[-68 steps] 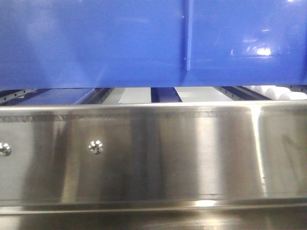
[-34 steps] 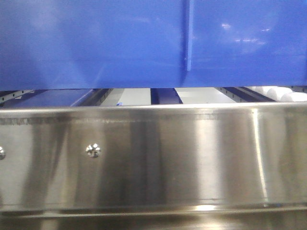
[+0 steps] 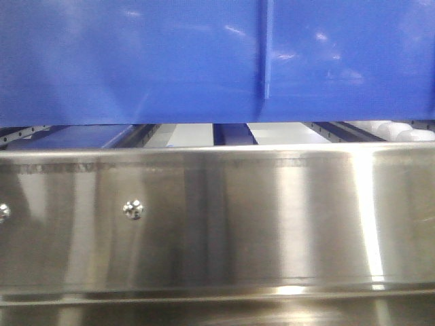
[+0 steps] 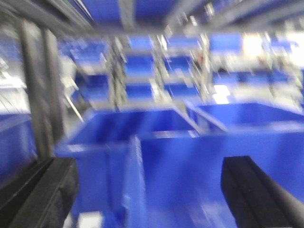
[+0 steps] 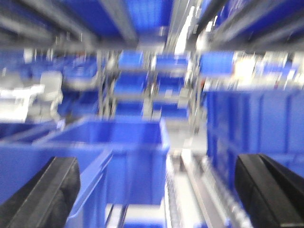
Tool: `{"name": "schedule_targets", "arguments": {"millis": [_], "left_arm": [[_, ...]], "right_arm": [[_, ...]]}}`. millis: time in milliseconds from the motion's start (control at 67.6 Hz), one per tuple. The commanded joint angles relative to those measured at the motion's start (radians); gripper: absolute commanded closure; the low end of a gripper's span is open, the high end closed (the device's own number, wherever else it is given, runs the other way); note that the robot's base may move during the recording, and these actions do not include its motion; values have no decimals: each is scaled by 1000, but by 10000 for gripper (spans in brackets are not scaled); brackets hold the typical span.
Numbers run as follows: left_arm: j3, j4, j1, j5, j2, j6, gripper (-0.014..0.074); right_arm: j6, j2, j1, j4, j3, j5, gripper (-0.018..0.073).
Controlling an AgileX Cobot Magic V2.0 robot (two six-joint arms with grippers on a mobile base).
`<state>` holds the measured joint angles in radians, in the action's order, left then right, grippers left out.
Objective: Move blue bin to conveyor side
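Note:
The blue bin [image 3: 136, 61] fills the top of the front view, its glossy wall with one vertical rib resting just above the steel rack. The left wrist view is blurred: the bin's wall and rim [image 4: 199, 161] stand close ahead, between the fingers of my left gripper [image 4: 149, 190], which is open with nothing held. My right gripper [image 5: 159, 190] is also open, with a blue bin's corner rim [image 5: 92, 173] by its left finger [image 5: 52, 190]. The conveyor is partly in view.
A stainless-steel rack panel [image 3: 217, 217] with screws spans the lower front view, white rollers [image 3: 401, 130] behind it. Shelves of further blue bins [image 4: 142, 71] stand beyond. A roller rail [image 5: 190, 190] and a tall blue bin [image 5: 256, 128] lie ahead of the right gripper.
The front view has shifted only slightly; reflections on the bin and the steel panel have moved. The bin's lower edge stays at the same height above the rack.

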<state>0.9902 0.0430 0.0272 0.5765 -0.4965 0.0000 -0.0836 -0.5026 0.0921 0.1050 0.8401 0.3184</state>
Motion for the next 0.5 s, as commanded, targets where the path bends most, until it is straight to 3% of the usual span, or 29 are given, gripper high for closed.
{"name": "schedule_targets", "arguments": {"millis": [0,133,311,488], "left_arm": [[77,9,36,98,-71,0,79],[179,32,61,218,-178,-16,79],[280,66,61,302,-281,-100,79],[386,66,61,436,-402,-108,79]], "right_arm": [[-5,-83,37,-8,104,79,0],[-5,-244,120,3,296,285,0],[-5,-468,235,3,520,519,0],[26,-662,293,3,729,739,0]]}}
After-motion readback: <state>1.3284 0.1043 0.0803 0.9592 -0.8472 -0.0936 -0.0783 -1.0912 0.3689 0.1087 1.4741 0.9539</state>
